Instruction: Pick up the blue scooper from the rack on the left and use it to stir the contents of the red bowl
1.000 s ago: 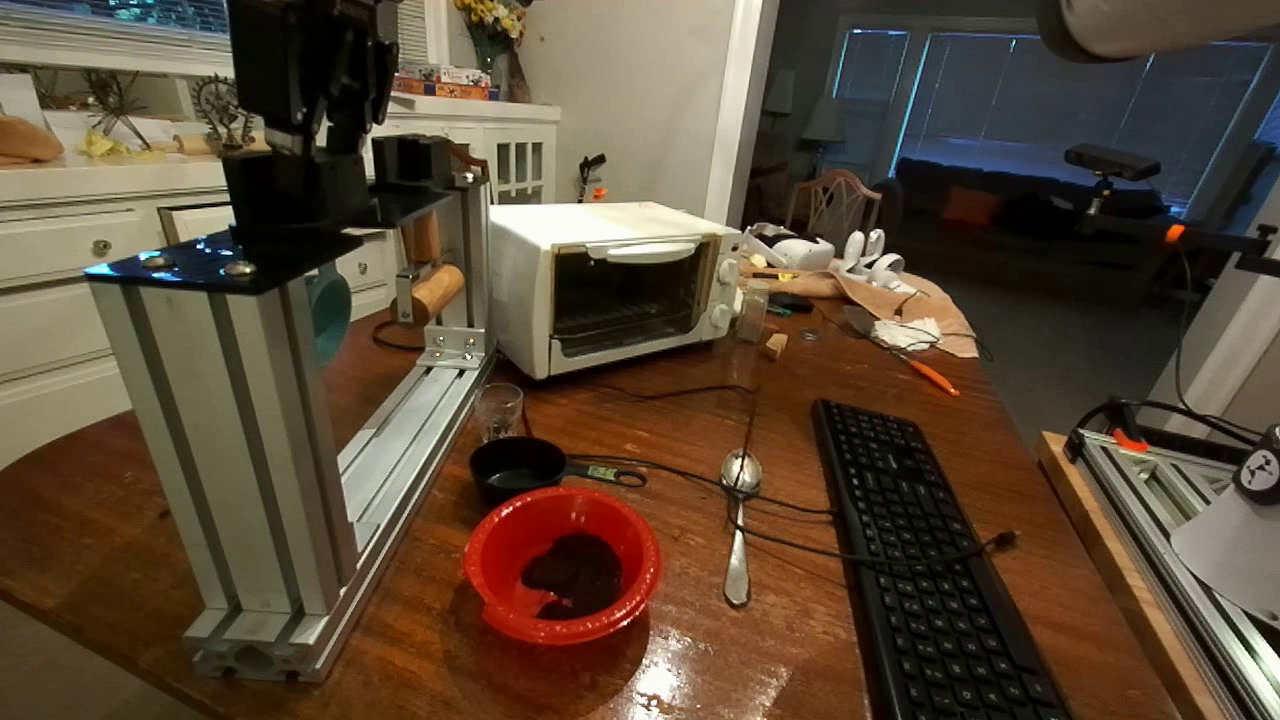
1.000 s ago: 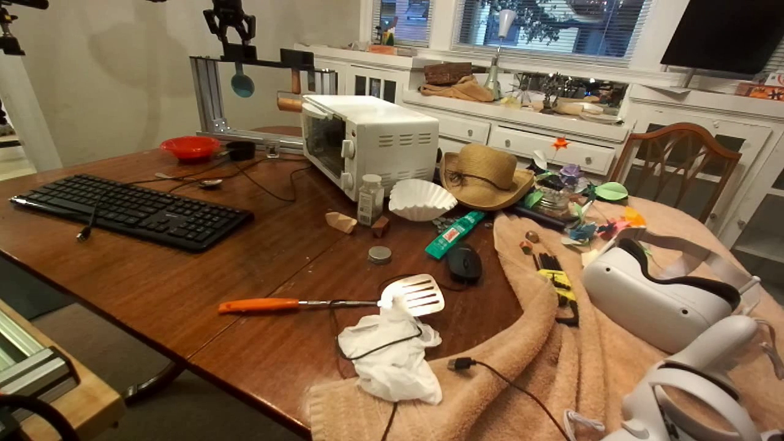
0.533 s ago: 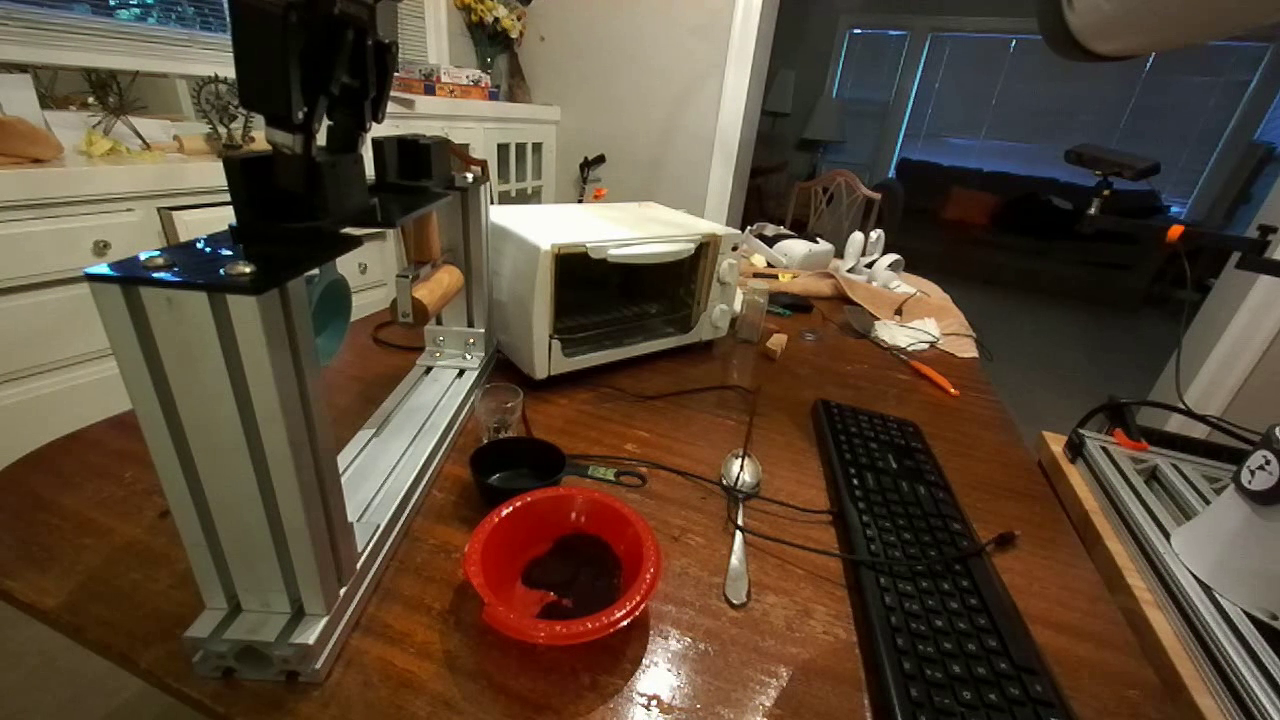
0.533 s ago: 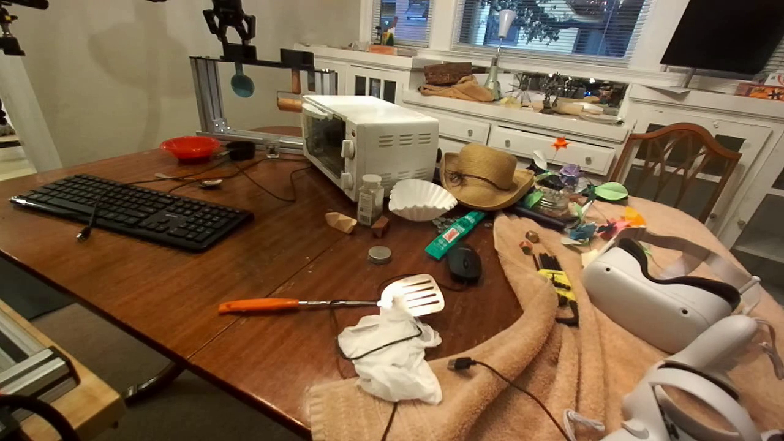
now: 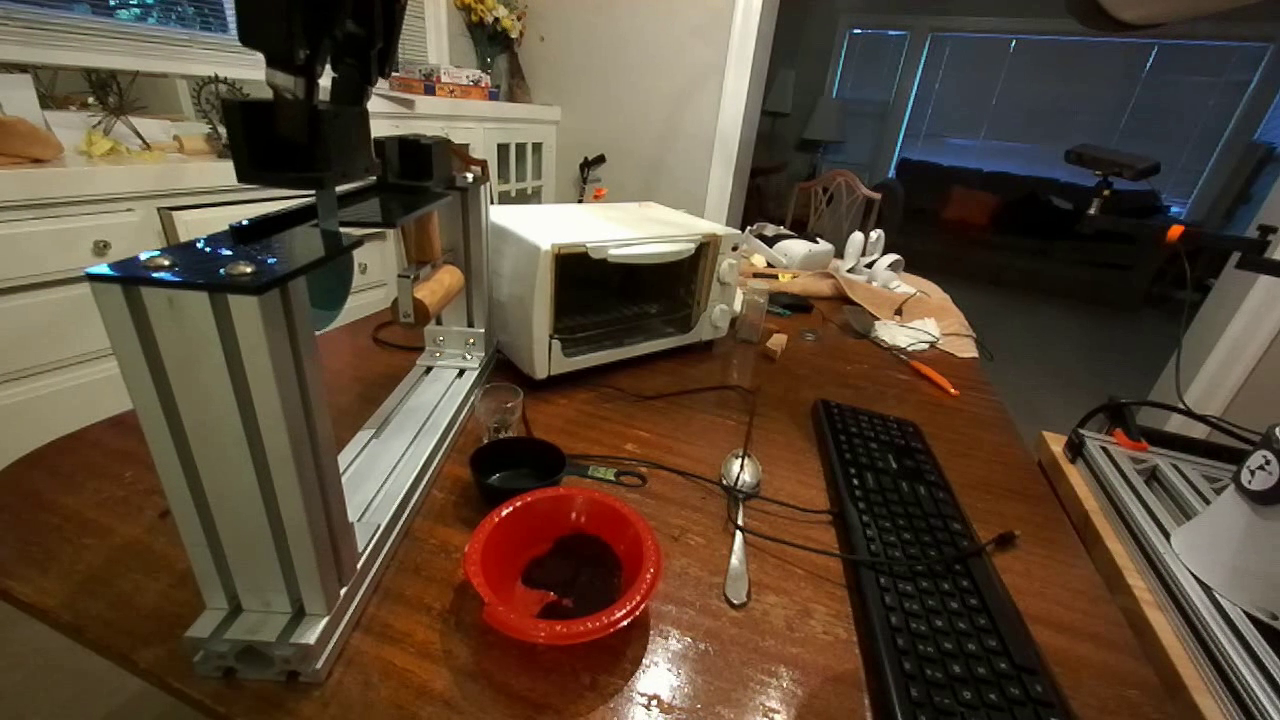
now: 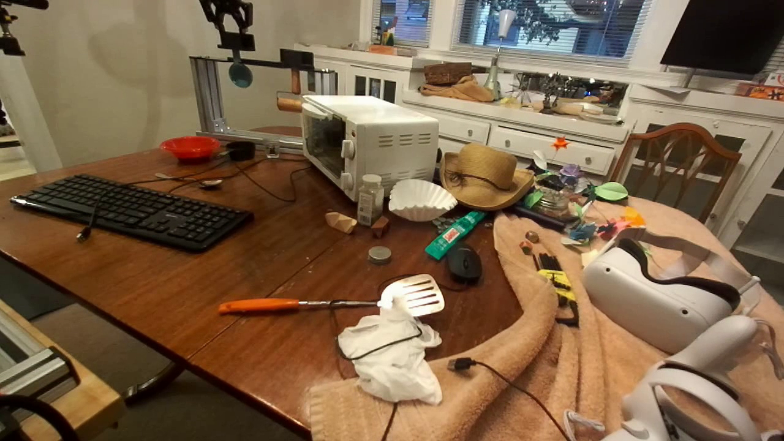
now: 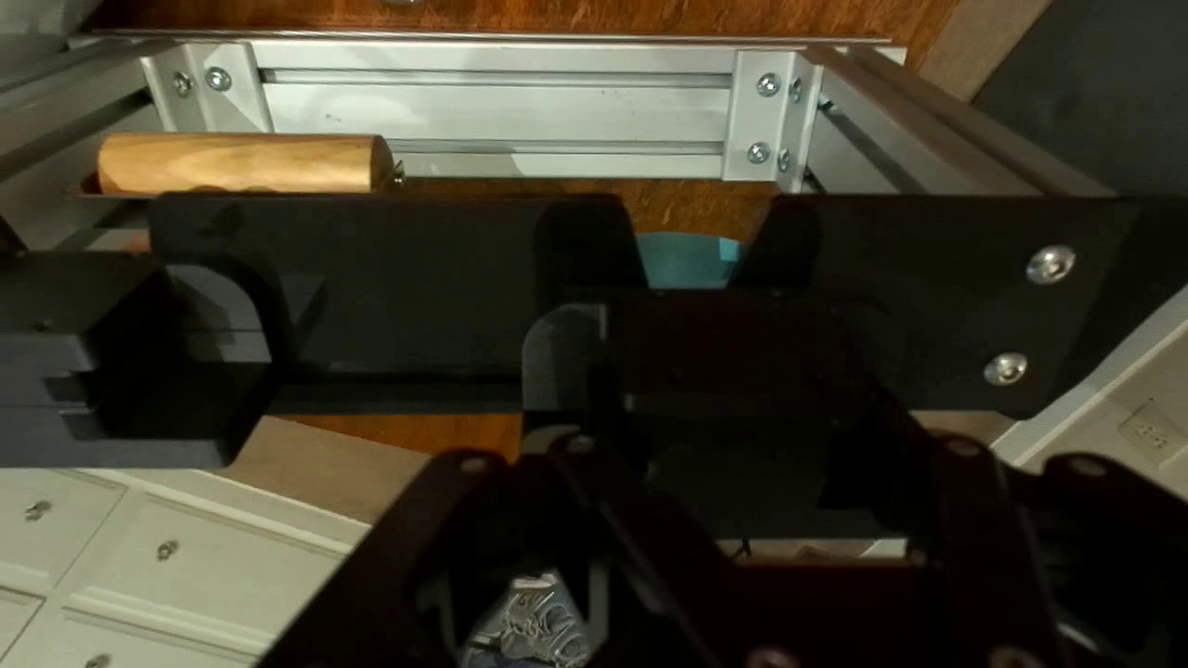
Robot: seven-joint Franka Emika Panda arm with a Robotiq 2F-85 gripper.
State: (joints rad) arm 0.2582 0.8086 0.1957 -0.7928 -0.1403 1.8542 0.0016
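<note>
Blue scooper [image 6: 241,75] held by gripper [image 6: 235,35], dark contents [image 5: 575,574] in red bowl [image 5: 496,556]

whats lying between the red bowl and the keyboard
In an exterior view, the silver spoon lies between the red bowl and the keyboard; thin black cables cross that stretch too.
</note>
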